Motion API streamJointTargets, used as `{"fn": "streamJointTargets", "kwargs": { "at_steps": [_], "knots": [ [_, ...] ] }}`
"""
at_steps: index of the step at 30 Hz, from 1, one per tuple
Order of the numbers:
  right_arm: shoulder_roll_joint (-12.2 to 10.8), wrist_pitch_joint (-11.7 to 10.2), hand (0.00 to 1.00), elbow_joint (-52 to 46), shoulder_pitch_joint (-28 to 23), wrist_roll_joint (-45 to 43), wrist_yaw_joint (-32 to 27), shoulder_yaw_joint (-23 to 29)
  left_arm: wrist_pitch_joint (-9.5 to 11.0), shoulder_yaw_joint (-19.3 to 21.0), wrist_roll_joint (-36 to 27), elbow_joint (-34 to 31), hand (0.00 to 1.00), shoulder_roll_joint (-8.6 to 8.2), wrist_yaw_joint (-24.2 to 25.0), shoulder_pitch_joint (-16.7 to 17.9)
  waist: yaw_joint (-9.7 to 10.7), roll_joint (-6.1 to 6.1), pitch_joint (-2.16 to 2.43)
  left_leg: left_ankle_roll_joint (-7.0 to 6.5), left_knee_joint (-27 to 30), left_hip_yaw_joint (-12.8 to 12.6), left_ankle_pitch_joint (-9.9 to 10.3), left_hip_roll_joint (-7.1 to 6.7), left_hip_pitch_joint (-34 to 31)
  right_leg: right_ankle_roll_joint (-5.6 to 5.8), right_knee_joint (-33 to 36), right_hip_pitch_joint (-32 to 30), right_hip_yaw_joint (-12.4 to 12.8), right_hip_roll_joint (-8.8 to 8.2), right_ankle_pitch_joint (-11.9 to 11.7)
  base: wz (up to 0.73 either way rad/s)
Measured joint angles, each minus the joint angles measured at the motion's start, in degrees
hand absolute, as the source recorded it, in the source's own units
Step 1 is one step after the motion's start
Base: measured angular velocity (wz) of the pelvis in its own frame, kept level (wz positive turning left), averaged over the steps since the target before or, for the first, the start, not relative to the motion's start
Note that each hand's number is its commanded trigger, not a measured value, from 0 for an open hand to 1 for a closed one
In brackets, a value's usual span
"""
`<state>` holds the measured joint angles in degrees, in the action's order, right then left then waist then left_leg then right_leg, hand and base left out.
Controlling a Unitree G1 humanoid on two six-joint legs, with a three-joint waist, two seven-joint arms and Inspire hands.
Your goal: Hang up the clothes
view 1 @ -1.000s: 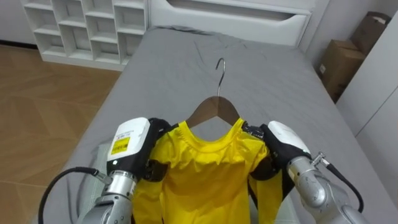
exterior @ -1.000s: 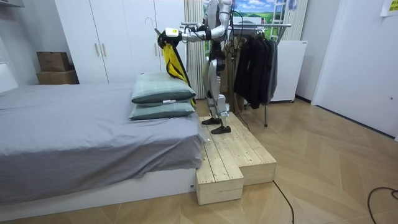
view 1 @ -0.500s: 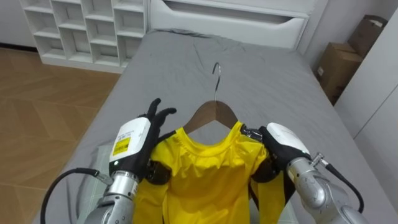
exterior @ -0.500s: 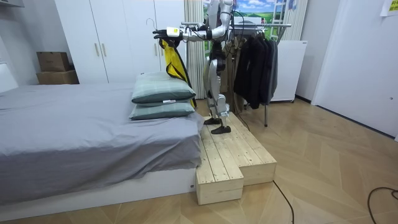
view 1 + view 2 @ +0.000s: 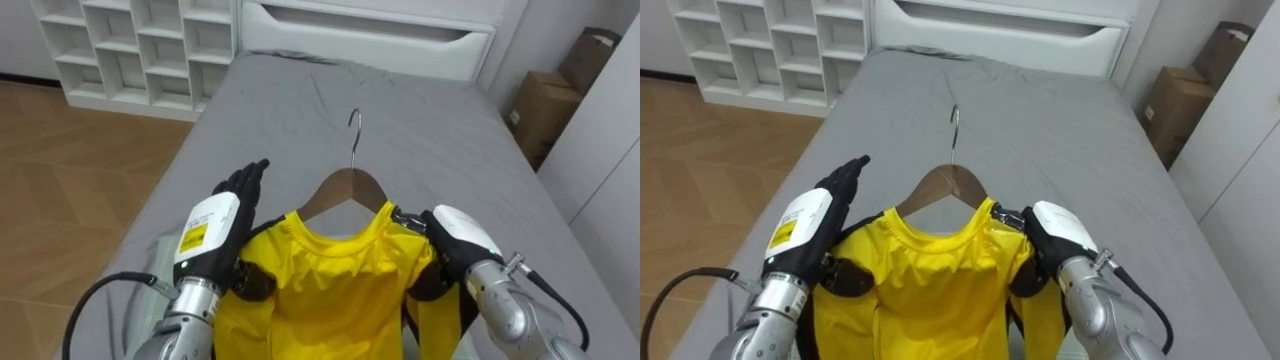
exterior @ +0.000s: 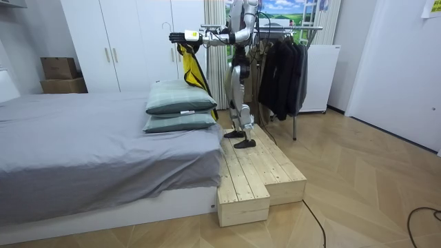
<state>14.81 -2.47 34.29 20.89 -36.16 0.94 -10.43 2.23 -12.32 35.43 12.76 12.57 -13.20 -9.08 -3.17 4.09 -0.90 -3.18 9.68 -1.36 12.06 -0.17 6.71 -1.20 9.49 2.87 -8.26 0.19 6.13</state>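
A yellow shirt (image 5: 330, 285) hangs on a wooden hanger (image 5: 345, 188) whose metal hook (image 5: 354, 125) points up, held out in front of me above the grey bed. My left hand (image 5: 225, 215) is at the shirt's left shoulder with straight fingers, open and gripping nothing. My right hand (image 5: 450, 240) is curled round the shirt's right shoulder, where the hanger's end lies under the cloth. In the room view I stand on a wooden platform (image 6: 258, 176) beside the bed with both arms stretched out level, the shirt (image 6: 191, 65) hanging from them.
The grey bed (image 5: 420, 130) stretches ahead to a white headboard (image 5: 370, 30). White shelves (image 5: 130, 45) stand at the far left and cardboard boxes (image 5: 545, 105) at the right. Two pillows (image 6: 180, 103) lie below the shirt. A clothes rack with dark garments (image 6: 282, 69) stands behind me.
My left hand's fingers have uncurled from the shirt's left shoulder and now stand straight. The right hand keeps its hold, and the hanger stays up.
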Motion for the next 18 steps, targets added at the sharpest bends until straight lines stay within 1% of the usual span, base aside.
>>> {"fn": "streamJointTargets", "kwargs": {
  "at_steps": [1,3,4,6,8,9,11,12,14,15,16,17,18],
  "knots": [
    [0.0,-0.3,1.00,0.0,-0.4,0.1,-0.1,0.5,0.1,0.4,-0.2,0.0,0.00,0.10,0.0,0.1,0.0,-0.01,0.02,0.00,0.0,0.0,0.0,0.00,0.0,0.00,0.0,0.0,0.0,-0.02,0.0,0.00],
    [0.6,-0.7,1.00,0.0,-1.6,1.3,-0.7,1.0,0.3,1.1,-2.1,0.0,0.00,0.94,-0.2,0.3,0.0,-0.10,0.14,0.00,0.1,0.0,0.0,0.00,0.1,0.00,0.0,0.0,0.0,-0.11,0.0,0.00],
    [1.3,-0.9,1.00,0.1,-2.3,2.7,-0.8,1.0,0.3,1.3,-3.2,0.0,0.00,1.60,-0.4,0.3,0.0,-0.24,0.22,0.00,0.2,0.0,0.0,0.00,0.1,0.00,0.0,0.1,-0.1,-0.11,0.0,0.00],
    [1.9,-1.4,1.00,1.1,-3.2,4.3,-1.1,1.3,0.6,1.8,-5.5,0.0,0.00,2.06,-1.4,1.1,0.1,-0.70,0.50,0.00,0.1,0.0,0.0,-0.01,0.5,0.00,0.0,0.4,0.0,-0.12,0.0,0.00],
    [2.3,-2.1,1.00,2.7,-4.8,5.0,-1.7,2.5,1.0,3.1,-8.1,0.4,0.00,2.08,-2.7,3.1,0.3,-1.37,0.84,0.00,-0.1,0.0,0.0,0.05,1.3,0.00,0.0,1.3,0.1,-0.14,0.0,0.00],
    [2.3,-2.3,1.00,3.8,-4.9,5.2,-1.8,2.9,1.0,3.4,-8.7,0.8,0.00,2.09,-3.0,3.4,0.3,-1.43,0.85,0.00,-0.2,-0.1,0.0,0.06,1.7,0.00,0.0,1.5,0.1,-0.15,0.0,0.00],
    [2.5,-2.4,1.00,6.2,-5.9,5.3,-1.9,4.6,1.8,6.2,-9.1,1.4,0.00,2.10,-4.7,5.4,0.4,-1.44,0.82,0.01,-0.4,-0.1,0.0,0.23,2.0,0.04,-0.1,1.9,0.1,-0.01,0.1,0.00],
    [2.7,-2.4,1.00,6.3,-6.4,5.4,-2.0,5.1,1.9,6.8,-9.2,1.6,0.00,2.10,-5.1,5.8,0.4,-1.43,0.82,0.02,-0.5,-0.1,0.0,0.24,1.9,0.04,-0.1,1.8,0.1,0.00,0.1,0.00],
    [3.4,-2.6,1.00,9.3,-6.8,7.4,-2.1,5.7,2.4,7.9,-11.3,4.3,0.00,2.07,-6.6,7.0,0.6,-1.44,0.84,0.03,-0.5,0.3,0.0,0.09,1.9,0.03,-0.5,2.0,0.0,0.04,0.2,0.00],
    [3.5,-2.5,1.00,9.8,-7.0,7.5,-2.1,6.4,2.4,8.3,-11.3,5.0,0.00,2.07,-6.7,7.3,0.6,-1.40,0.85,0.03,-0.4,0.3,0.0,-0.04,1.8,0.05,-0.7,2.1,-0.1,0.09,0.4,0.00],
    [3.6,-2.4,1.00,10.2,-7.5,7.6,-2.1,7.8,2.3,9.2,-11.3,6.0,0.00,1.99,-6.7,8.4,0.8,-1.45,0.84,0.02,-0.2,0.3,0.0,-0.23,1.5,0.01,-0.9,2.0,-0.1,0.02,0.5,0.00],
    [3.9,-2.4,1.00,11.1,-7.6,7.7,-2.1,8.9,2.4,10.3,-11.3,6.6,0.00,1.98,-6.7,9.7,1.4,-1.43,0.84,0.02,-0.1,0.4,0.0,-0.27,1.5,0.00,-0.9,2.0,-0.1,-0.04,0.6,0.00],
    [3.9,-2.4,1.00,11.7,-7.6,7.6,-2.1,9.7,2.4,10.9,-11.2,7.0,0.00,1.97,-6.7,10.2,1.5,-1.39,0.85,0.02,-0.1,0.3,0.0,-0.28,1.5,-0.01,-0.8,2.0,-0.1,-0.05,0.6,0.00]
  ]
}}
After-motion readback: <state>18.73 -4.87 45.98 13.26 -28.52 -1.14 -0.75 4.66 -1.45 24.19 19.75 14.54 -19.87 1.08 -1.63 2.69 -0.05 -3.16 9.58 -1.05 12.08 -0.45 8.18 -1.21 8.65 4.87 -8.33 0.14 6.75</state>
